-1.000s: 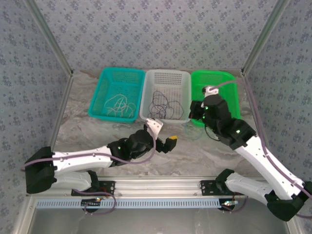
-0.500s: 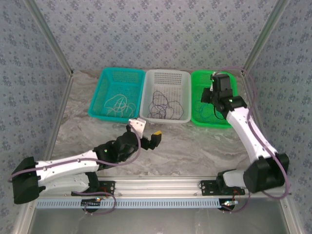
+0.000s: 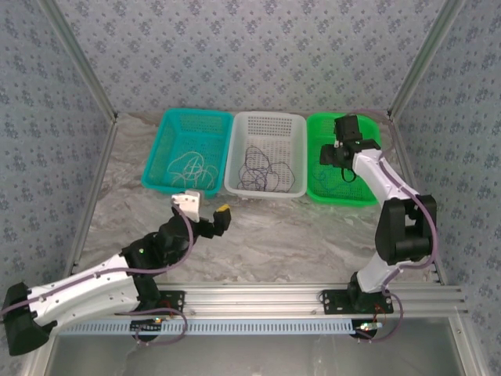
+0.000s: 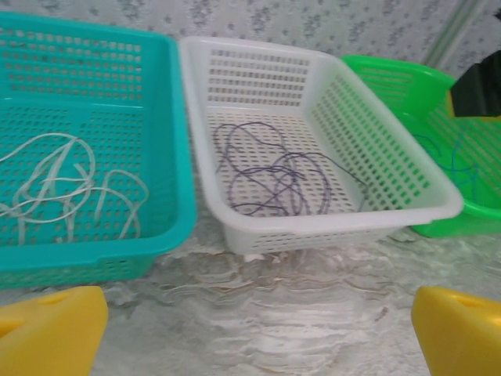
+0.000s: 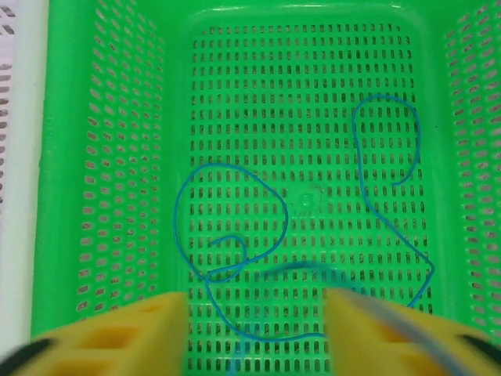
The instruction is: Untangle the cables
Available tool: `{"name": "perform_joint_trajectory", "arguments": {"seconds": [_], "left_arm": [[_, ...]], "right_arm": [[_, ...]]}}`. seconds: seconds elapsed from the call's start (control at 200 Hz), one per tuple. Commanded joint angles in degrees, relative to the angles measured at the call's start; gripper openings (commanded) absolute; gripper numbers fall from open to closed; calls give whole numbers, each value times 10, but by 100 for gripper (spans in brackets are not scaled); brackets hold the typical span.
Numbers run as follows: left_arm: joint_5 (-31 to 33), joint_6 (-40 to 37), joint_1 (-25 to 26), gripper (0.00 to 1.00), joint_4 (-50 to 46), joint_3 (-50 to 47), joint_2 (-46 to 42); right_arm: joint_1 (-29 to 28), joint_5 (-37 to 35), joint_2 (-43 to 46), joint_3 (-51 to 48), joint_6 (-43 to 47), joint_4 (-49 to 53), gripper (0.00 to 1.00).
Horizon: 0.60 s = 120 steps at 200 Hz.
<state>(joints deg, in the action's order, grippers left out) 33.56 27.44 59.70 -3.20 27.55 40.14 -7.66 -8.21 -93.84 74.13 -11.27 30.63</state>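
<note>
Judging untangling largely done, we found whitish cable [image 4: 63,186], dark cable [image 4: 274,188], blue cable [image 5: 297,266] separately basketed; left end effector [image 4: 254,329], right end effector [image 5: 254,329] stood spread.

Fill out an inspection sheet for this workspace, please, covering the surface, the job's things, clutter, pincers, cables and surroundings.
Surface: marbled grey table, three baskets side by side at its far end.
Job's things: whitish cables in the teal basket; dark cables in the white basket; blue cable lying loose in the green basket.
Clutter: nothing seen.
Pincers: left pincer open, over the table in front of the baskets, holding nothing; right pincer open above the green basket.
Cables: lilac arm cables run along both arms.
Surroundings: patterned walls, metal frame posts.
</note>
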Motion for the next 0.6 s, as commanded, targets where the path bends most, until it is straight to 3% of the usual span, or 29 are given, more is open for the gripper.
{"name": "perform_joint_trajectory", "arguments": {"seconds": [0.0, 0.215, 0.4, 0.595], "left_arm": [[34, 20, -14, 99, -58, 8, -23], [53, 32, -58, 99, -125, 22, -34], [20, 28, -106, 99, -133, 25, -32], [18, 34, -139, 99, -147, 27, -35]], "right_arm": [[-7, -28, 44, -19, 14, -12, 100], [0, -35, 170, -168, 45, -121, 100], [7, -54, 253, -265, 72, -204, 100], [57, 48, 299, -307, 45, -230, 100]]}}
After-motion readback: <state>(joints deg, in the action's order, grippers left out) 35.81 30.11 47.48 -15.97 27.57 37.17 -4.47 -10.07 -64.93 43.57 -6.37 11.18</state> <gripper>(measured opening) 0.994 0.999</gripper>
